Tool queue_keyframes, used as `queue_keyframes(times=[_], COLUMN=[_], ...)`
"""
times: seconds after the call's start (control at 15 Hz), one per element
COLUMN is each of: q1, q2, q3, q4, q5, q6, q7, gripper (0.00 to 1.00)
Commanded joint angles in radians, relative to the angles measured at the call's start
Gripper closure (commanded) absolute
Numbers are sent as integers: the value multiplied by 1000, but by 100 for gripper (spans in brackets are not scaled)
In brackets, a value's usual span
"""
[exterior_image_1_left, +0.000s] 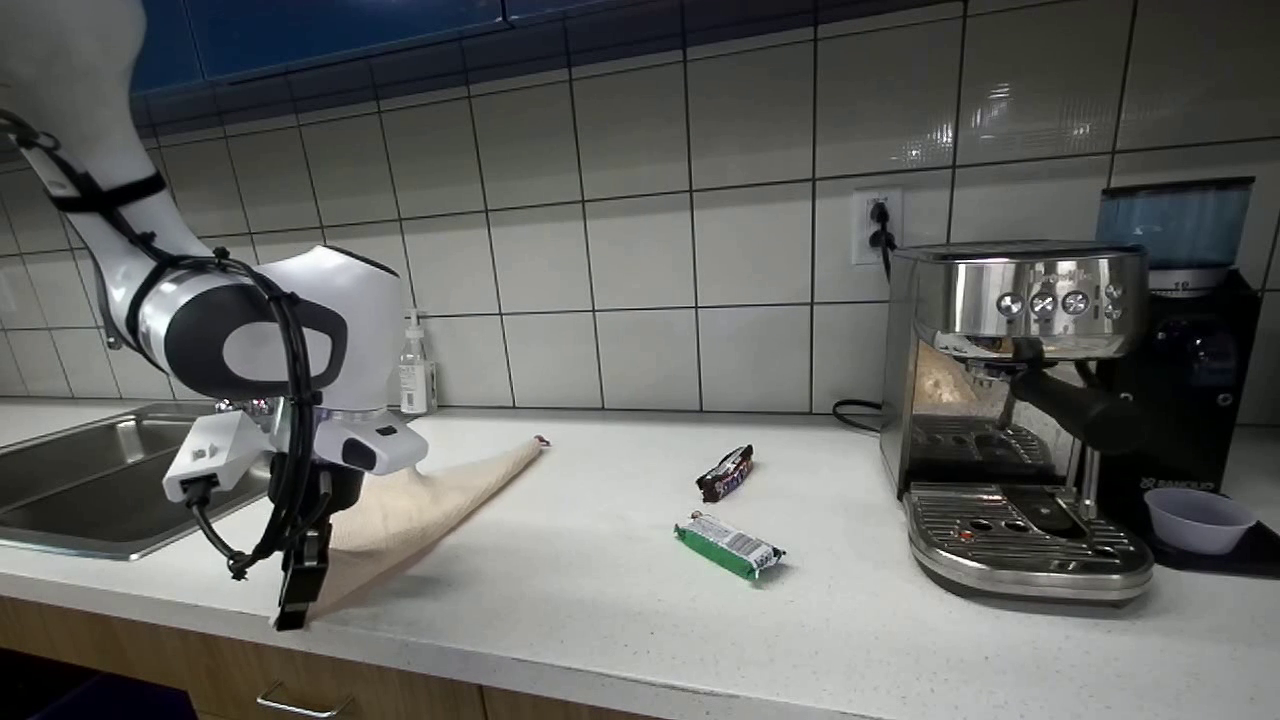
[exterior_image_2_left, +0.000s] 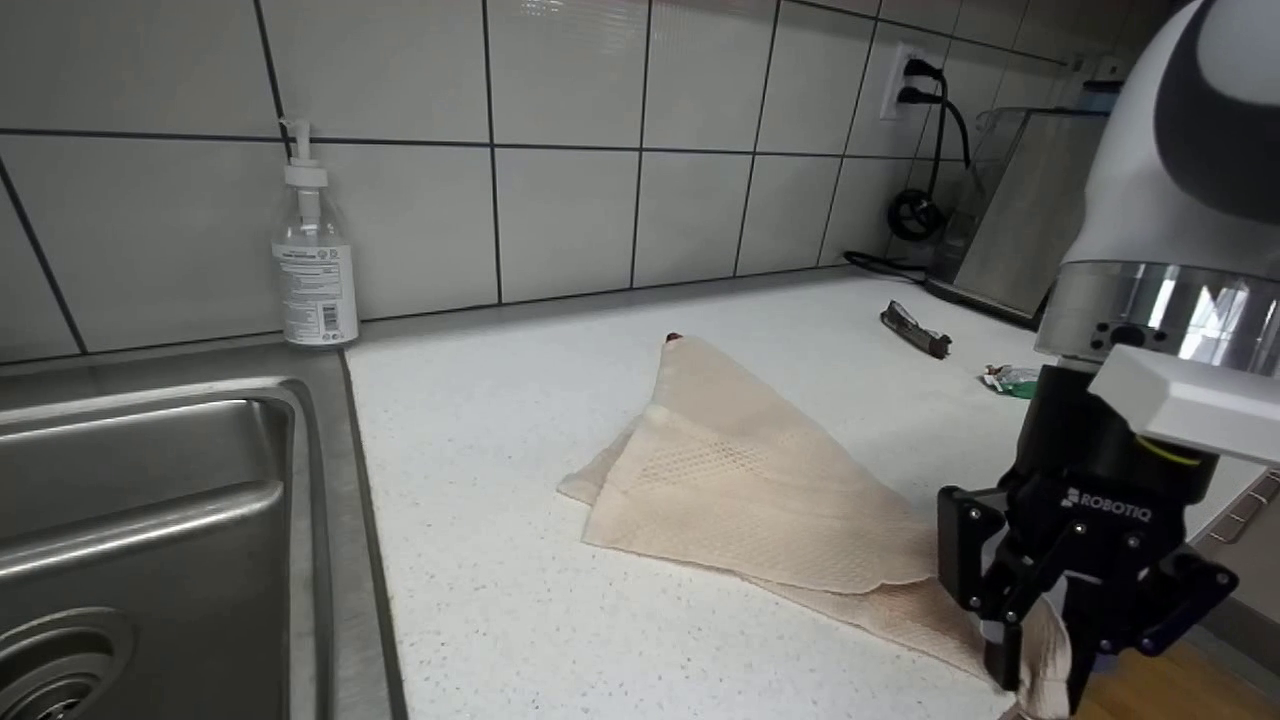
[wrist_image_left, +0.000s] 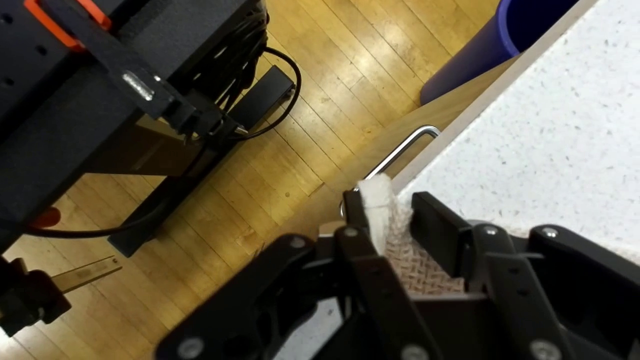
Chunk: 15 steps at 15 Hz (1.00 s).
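Note:
A beige textured cloth (exterior_image_2_left: 745, 480) lies folded and tapered on the white counter; it also shows in an exterior view (exterior_image_1_left: 430, 505). My gripper (exterior_image_1_left: 292, 612) points down at the counter's front edge, over the cloth's near end. In the wrist view, its fingers (wrist_image_left: 386, 200) stand apart, with bunched cloth (wrist_image_left: 425, 270) and its pale hem between them. The hem lies against one finger; much of the opposite pad's inner face is bare. In an exterior view, the fingertips (exterior_image_2_left: 1040, 688) straddle the cloth's end. A small dark red tip shows at the cloth's far point.
A green wrapped snack (exterior_image_1_left: 730, 545) and a dark wrapped snack (exterior_image_1_left: 725, 473) lie on the counter. An espresso machine (exterior_image_1_left: 1020, 420) stands beyond them. A steel sink (exterior_image_2_left: 150, 540) and a pump bottle (exterior_image_2_left: 315, 270) are to the left of the cloth. A blue bin (wrist_image_left: 470, 65) stands below the counter edge.

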Motion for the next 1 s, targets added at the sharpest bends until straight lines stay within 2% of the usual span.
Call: queue_keyframes(times=[0.0, 0.13, 0.27, 0.93], q1=[-17, -16, -16, -12], q2=[0, -2, -8, -55], q3=[15, 15, 15, 16], q4=[0, -5, -7, -15], q5=[26, 20, 11, -57], q6=[2, -2, -1, -12], q7=[-39, -37, -31, 3], gripper=[98, 100, 98, 98])
